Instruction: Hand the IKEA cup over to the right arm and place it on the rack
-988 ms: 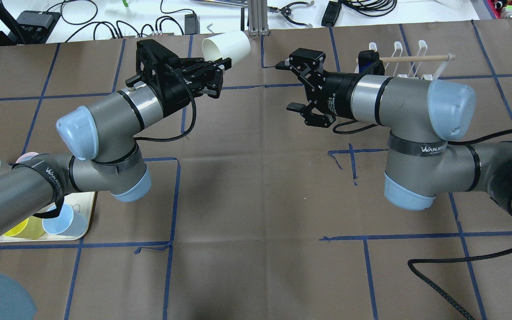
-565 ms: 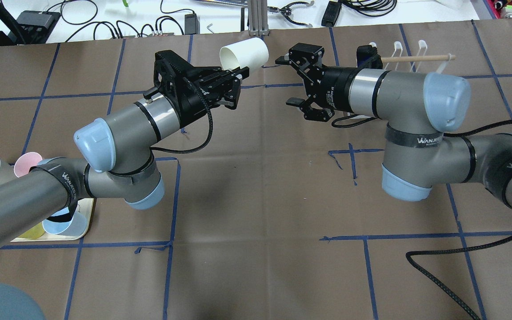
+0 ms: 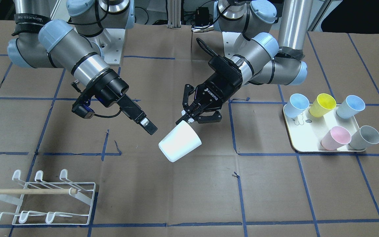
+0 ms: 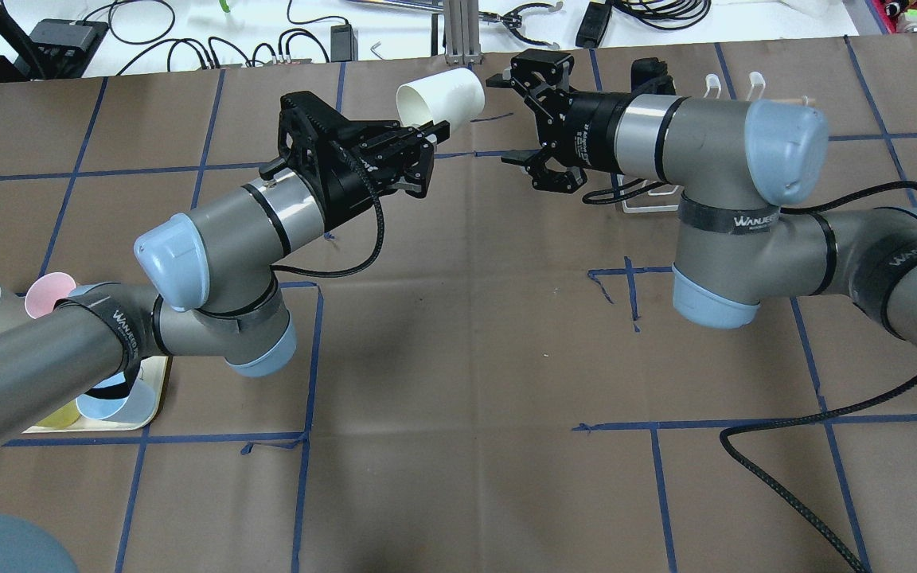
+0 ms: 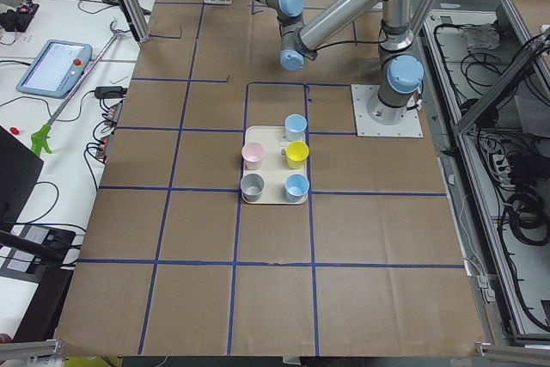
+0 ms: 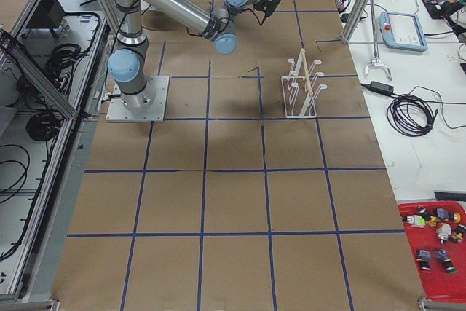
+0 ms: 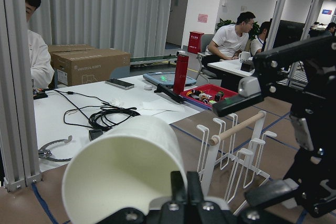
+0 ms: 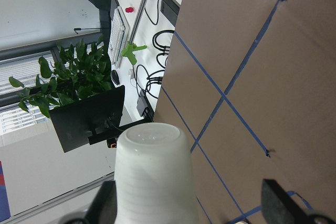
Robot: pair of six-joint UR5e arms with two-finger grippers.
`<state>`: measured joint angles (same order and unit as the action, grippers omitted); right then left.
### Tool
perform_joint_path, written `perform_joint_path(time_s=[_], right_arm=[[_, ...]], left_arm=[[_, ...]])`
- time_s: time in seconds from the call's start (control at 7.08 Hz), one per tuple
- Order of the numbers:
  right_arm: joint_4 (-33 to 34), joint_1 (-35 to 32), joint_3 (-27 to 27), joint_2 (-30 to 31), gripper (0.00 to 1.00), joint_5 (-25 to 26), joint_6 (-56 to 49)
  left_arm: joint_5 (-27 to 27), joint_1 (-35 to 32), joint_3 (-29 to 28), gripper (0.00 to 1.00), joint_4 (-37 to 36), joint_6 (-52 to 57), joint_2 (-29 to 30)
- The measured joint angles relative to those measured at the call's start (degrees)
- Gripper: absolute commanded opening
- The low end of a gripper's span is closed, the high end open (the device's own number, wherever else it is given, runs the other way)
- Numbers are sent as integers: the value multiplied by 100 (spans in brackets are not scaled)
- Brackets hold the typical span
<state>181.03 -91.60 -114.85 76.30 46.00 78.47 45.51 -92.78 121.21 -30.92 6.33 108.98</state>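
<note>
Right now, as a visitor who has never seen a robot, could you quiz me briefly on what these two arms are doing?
1. True or false: the right gripper is open.
2. The left gripper pinches the white cup by its: A) rim, B) base, C) handle.
3. How many coloured cups stand on the cream tray?
Key: 1 true; 2 A; 3 five.
</note>
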Motion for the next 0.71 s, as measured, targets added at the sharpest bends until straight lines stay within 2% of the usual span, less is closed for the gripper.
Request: perform_joint_path(time_s=[0.14,0.71], right_arm=[[7,-79,132,-124,99,31,92],[-37,-195,488,-399,99,57,142]], left_arm=[[-4,-5,25,7,-1,0,8],[1,-12,62,7,-2,-8,-8]])
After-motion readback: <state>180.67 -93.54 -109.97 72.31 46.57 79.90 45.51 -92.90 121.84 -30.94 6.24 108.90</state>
